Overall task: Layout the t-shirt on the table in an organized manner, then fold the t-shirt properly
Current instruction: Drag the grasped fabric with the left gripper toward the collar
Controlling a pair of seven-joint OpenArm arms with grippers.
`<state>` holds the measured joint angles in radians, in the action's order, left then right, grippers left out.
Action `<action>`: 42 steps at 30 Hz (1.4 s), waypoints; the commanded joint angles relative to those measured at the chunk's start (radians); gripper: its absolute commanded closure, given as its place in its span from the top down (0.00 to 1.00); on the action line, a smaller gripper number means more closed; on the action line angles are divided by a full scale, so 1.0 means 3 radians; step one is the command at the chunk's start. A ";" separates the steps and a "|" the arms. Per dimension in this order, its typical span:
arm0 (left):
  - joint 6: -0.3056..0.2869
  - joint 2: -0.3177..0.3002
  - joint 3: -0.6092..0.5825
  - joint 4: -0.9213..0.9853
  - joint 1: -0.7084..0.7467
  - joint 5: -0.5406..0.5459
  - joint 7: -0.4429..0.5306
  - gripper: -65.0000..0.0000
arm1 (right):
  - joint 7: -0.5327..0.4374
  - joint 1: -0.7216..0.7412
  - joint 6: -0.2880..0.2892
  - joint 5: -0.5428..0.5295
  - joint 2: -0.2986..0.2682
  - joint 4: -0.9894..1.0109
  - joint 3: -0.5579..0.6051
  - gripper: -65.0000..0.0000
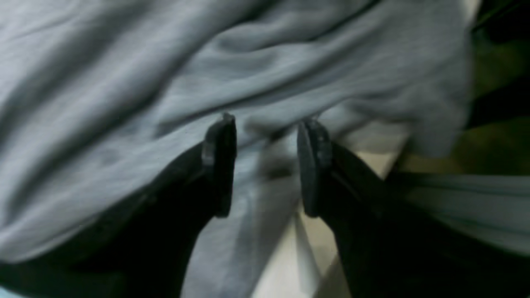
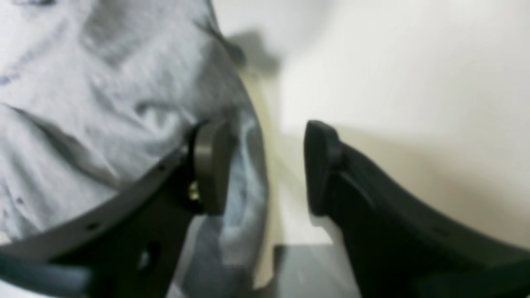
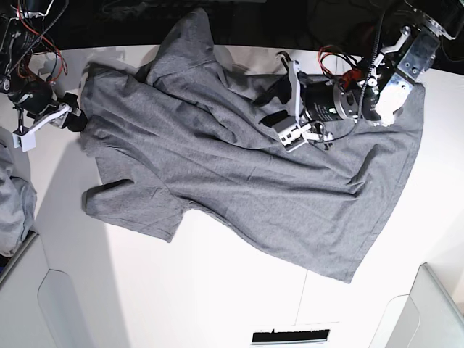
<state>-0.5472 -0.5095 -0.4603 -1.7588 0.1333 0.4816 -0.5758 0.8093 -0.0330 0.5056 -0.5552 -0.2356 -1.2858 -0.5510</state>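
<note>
Shirt spread out, not yet folded.
The t-shirt (image 3: 239,167) lies rumpled and askew on the table (image 3: 181,290); left gripper (image 1: 267,165) and right gripper (image 2: 265,165) both gape, grasping nothing.

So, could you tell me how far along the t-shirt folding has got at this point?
Done: the t-shirt is spread over the table, though skewed and creased, with its top corner bunched.
In hand: the left gripper hovers open over the middle cloth; the right gripper sits open at the shirt's edge. Neither holds anything.
Left: straightening and smoothing, then all folds; none shows yet.
</note>
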 commanded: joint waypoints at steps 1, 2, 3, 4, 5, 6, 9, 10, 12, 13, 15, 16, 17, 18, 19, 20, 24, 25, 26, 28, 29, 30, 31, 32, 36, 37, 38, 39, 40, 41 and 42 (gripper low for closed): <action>-0.0011 0.0034 0.0015 -0.0048 -0.0010 0.0037 0.0060 0.41 | -0.0004 0.0056 0.0023 -0.0042 -0.0043 -0.0004 0.0024 0.45; -0.0010 0.0093 0.0008 -0.0048 0.0005 0.0025 0.0058 0.41 | -0.0003 0.0074 0.0023 -0.0043 -0.0043 0.0011 0.0066 0.45; -0.0010 0.0148 -0.0010 -0.0042 0.0017 0.0006 0.0057 0.41 | -0.0003 0.0074 0.0023 -0.0045 -0.0043 0.0013 0.0116 0.45; -0.0009 0.0196 -0.0041 -0.0028 0.0019 -0.0041 0.0058 0.41 | -0.0003 0.0072 0.0023 -0.0045 -0.0043 0.0013 0.0173 0.44; -0.0006 0.0233 -0.0085 -0.0006 0.0018 -0.0113 0.0060 0.41 | 0.0009 0.0071 0.0023 -0.0043 -0.0043 0.0013 0.0235 0.42; 0.0022 0.0268 -0.0139 0.0027 0.0015 -0.0186 0.0066 0.41 | 0.0024 0.0071 0.0023 -0.0043 -0.0043 0.0013 0.0304 0.38; 0.0173 0.0360 -0.0334 0.0178 0.0008 -0.0361 0.0160 0.41 | 0.0041 0.0074 0.0023 -0.0043 -0.0045 0.0013 0.0484 0.16; 0.0207 0.0398 -0.0401 0.0240 0.0008 -0.0409 0.0188 0.41 | 0.0031 0.0078 0.0023 -0.0043 -0.0045 0.0011 0.0523 0.09; 0.0216 0.0482 -0.0530 0.0362 0.0008 -0.0512 0.0244 0.41 | 0.0013 0.0106 0.0025 -0.0042 -0.0045 0.0011 0.0553 0.00; 0.0216 0.0521 -0.0594 0.0426 0.0008 -0.0570 0.0277 0.41 | 0.0003 0.0134 0.0041 -0.0041 -0.0045 0.0011 0.0552 0.00; 0.0216 0.0591 -0.0702 0.0552 0.0009 -0.0638 0.0312 0.41 | -0.0006 0.0217 0.0064 -0.0019 -0.0047 0.0011 0.0551 0.00; 0.0215 0.0609 -0.0754 0.0604 0.0009 -0.0651 0.0312 0.41 | -0.0006 0.0271 0.0066 0.0005 -0.0047 0.0011 0.0551 0.00; 0.0215 0.0608 -0.0811 0.0646 0.0009 -0.0650 0.0312 0.41 | -0.0005 0.0331 0.0071 0.0037 -0.0047 0.0011 0.0551 0.00; 0.0215 0.0607 -0.0867 0.0679 0.0009 -0.0651 0.0309 0.41 | -0.0006 0.0385 0.0072 0.0090 -0.0048 0.0011 0.0551 0.00; 0.0215 0.0599 -0.0912 0.0707 0.0010 -0.0656 0.0304 0.41 | -0.0006 0.0446 0.0072 0.0145 -0.0050 0.0011 0.0551 0.00; 0.0215 0.0593 -0.0950 0.0724 0.0009 -0.0670 0.0296 0.41 | -0.0006 0.0502 0.0072 0.0181 -0.0057 0.0011 0.0551 0.00; 0.0215 0.0580 -0.0980 0.0725 0.0008 -0.0724 0.0258 0.41 | -0.0006 0.0745 0.0072 0.0273 -0.0064 0.0011 0.0551 0.00; 0.0215 0.0580 -0.0973 0.0725 0.0009 -0.0725 0.0247 0.41 | -0.0006 0.0800 0.0071 0.0282 -0.0064 0.0011 0.0551 0.00; 0.0215 0.0580 -0.0974 0.0725 0.0009 -0.0724 0.0225 0.41 | -0.0006 0.0853 0.0071 0.0282 -0.0065 0.0011 0.0551 0.00; 0.0215 0.0580 -0.0974 0.0725 0.0011 -0.0722 0.0169 0.41 | -0.0006 0.0950 0.0070 0.0282 -0.0064 0.0011 0.0551 0.00; 0.0215 0.0580 -0.0974 0.0725 0.0014 -0.0722 0.0155 0.41 | -0.0006 0.0989 0.0069 0.0284 -0.0064 0.0011 0.0551 0.00; 0.0215 0.0580 -0.0974 0.0725 0.0018 -0.0722 0.0146 0.41 | -0.0006 0.1031 0.0057 0.0285 -0.0064 0.0011 0.0551 0.02; 0.0214 0.0579 -0.0974 0.0725 0.0018 -0.0722 0.0139 0.41 | -0.0008 0.1069 0.0036 0.0286 -0.0064 0.0011 0.0551 0.11; 0.0214 0.0580 -0.0974 0.0725 0.0019 -0.0722 0.0123 0.41 | -0.0010 0.1091 -0.0005 0.0300 -0.0064 0.0011 0.0551 0.20; 0.0214 0.0579 -0.0974 0.0725 0.0018 -0.0722 0.0056 0.41 | -0.0031 0.1142 -0.0108 0.0357 -0.0065 0.0013 0.0551 0.33; 0.0214 0.0579 -0.0974 0.0725 0.0018 -0.0722 0.0056 0.41 | -0.0029 0.1142 -0.0116 0.0356 -0.0064 0.0013 0.0549 0.33; 0.0214 0.0580 -0.0974 0.0725 0.0018 -0.0722 0.0058 0.41 | -0.0004 0.1137 -0.0118 0.0355 -0.0061 0.0013 0.0548 0.33; 0.0214 0.0581 -0.0974 0.0725 0.0017 -0.0721 0.0060 0.41 | 0.0041 0.1133 -0.0117 0.0347 -0.0061 0.0011 0.0548 0.33; 0.0214 0.0581 -0.0974 0.0722 0.0013 -0.0721 0.0060 0.41 | 0.0126 0.1133 -0.0117 0.0342 -0.0061 0.0011 0.0547 0.33; 0.0214 0.0580 -0.0974 0.0716 0.0009 -0.0721 0.0058 0.41 | 0.0228 0.1133 -0.0117 0.0342 -0.0061 0.0010 0.0547 0.33; 0.0212 0.0580 -0.0974 0.0706 0.0009 -0.0721 0.0058 0.41 | 0.0328 0.1132 -0.0116 0.0336 -0.0062 0.0008 0.0535 0.33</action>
<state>-0.4866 -0.3298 -0.7525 -1.5402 0.1352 0.2810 -0.5179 0.9260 0.2848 0.4740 -0.4366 -0.2382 -1.2675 -0.3847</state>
